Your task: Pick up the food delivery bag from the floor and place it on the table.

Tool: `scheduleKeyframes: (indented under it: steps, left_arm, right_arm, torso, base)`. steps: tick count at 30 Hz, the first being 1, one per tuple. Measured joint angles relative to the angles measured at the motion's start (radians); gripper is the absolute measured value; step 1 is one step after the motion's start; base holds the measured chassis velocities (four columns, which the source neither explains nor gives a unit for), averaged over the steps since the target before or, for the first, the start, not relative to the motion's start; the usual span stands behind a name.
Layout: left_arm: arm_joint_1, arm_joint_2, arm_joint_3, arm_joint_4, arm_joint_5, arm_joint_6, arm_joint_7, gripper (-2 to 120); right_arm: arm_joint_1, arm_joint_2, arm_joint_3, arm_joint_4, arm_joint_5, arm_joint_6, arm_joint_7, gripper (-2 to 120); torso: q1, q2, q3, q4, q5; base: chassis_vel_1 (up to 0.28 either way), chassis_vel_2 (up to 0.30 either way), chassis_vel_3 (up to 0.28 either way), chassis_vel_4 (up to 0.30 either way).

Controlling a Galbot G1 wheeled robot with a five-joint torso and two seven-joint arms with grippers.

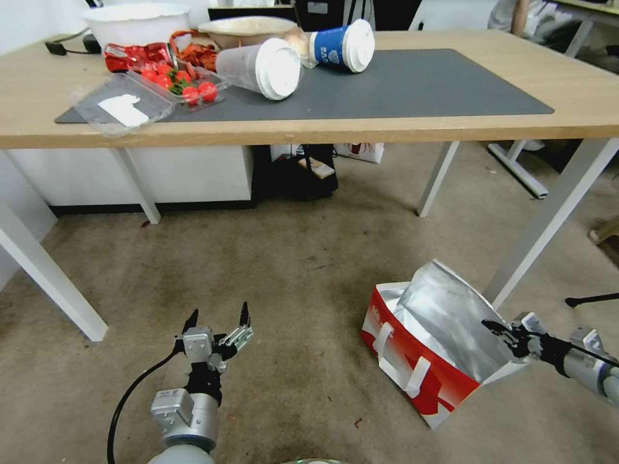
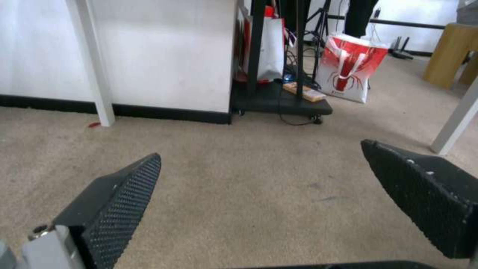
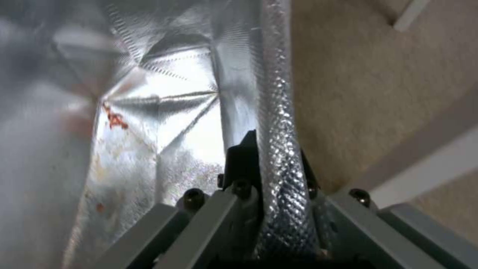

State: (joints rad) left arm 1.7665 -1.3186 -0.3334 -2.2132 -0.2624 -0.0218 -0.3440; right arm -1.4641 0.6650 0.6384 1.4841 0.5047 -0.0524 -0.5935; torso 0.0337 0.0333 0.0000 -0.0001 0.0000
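Pinching only a thin foil edge, the right gripper (image 1: pixel 500 332) is taking a hold that looks risky: its fingers are closed on the silver rim of the food delivery bag (image 1: pixel 429 351), and the right wrist view is showing that rim (image 3: pixel 279 149) running straight between the two black fingers, one inside the lining and one outside. The likely trouble is the foil sliding out or tearing once the bag's weight is hanging from that one spot — the white strap handles (image 1: pixel 416 377) are lying unused on the red side, well apart from the grasp. A bag lifted by one top edge is also likely to tilt and swing, and it is standing just beside a white leg of the table (image 1: pixel 451 132), so a rising bag could be catching the leg or the underside of the top.

The bag is sitting on the floor (image 1: pixel 290 270), open and leaning, with the right gripper reaching in at the side farthest from the left arm. The left gripper (image 1: pixel 218 325) is hovering low over bare floor — fingers spread wide, holding nothing, well apart from the bag.
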Motion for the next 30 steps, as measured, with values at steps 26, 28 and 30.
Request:
scheduleKeyframes:
  steps: [26, 28, 30]
  left_arm:
    - [-0.001, 0.002, -0.016, -0.018, -0.006, 0.002, -0.009, 100]
    - [0.000, 0.001, -0.016, -0.019, -0.007, 0.002, -0.009, 100]
    - [0.000, 0.001, -0.017, -0.020, -0.007, 0.002, -0.009, 100]
  right_arm:
    - [-0.155, -0.203, 0.122, 0.391, 0.360, -0.211, -0.123, 0]
    - [-0.139, -0.236, 0.131, 0.389, 0.365, -0.217, -0.186, 0]
    - [-0.129, -0.251, 0.134, 0.383, 0.372, -0.219, -0.219, 0]
  torso:
    - [0.000, 0.000, 0.000, -0.0001, 0.0000]
    - [0.000, 0.000, 0.000, 0.0001, -0.0002]
    - [0.000, 0.000, 0.000, 0.0001, 0.0000]
  base:
    - [0.000, 0.000, 0.000, 0.000]
    - [0.000, 0.000, 0.000, 0.000]
    - [0.000, 0.000, 0.000, 0.000]
